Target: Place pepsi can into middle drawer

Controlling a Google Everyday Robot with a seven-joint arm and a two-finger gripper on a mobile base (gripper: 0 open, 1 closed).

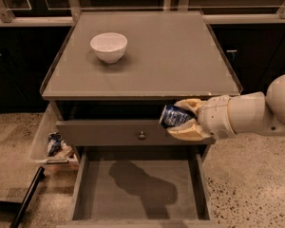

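Gripper: cream two-finger gripper (182, 119) at the end of a white arm (249, 114) that comes in from the right edge. It sits at the cabinet's front, right of centre, just under the lip of the top.
Grip: clenched on the small dark-blue pepsi can w/ white markings (173, 116). One finger (191, 104) lies over the can, the other under it, and both press on it.
Opening: about a can's thickness, w/ no gap visible btwn pads and can.
Can pose: on its side, sticking out leftward from the fingers. It is held in the air and touches nothing but the gripper.
Can location: in front of the dark slot under the cabinet top, level w/ the upper edge of the knob drawer's front, and above the right half of the open drawer below. Not inside any drawer.
Middle drawer: wide shallow grey drawer box (99, 194), pulled fully out at the bottom of the view. It has low side walls and a flat grey floor, w/ a dark shadow across the floor's centre.
Knob drawer: grey drawer front w/ small round metal knob (141, 136), just above the open drawer and only slightly out.
Cabinet top: flat grey surface (180, 56).
Bowl: small white round bowl (109, 46), upright on the top's back-left part, well apart from gripper and can.
Left side: clear plastic bin beside the cabinet w/ a crumpled blue-and-white packet (54, 144) inside it; can't tell what the packet is.
Floor: speckled stone (247, 184), w/ a black bar (27, 198) lying at lower left.
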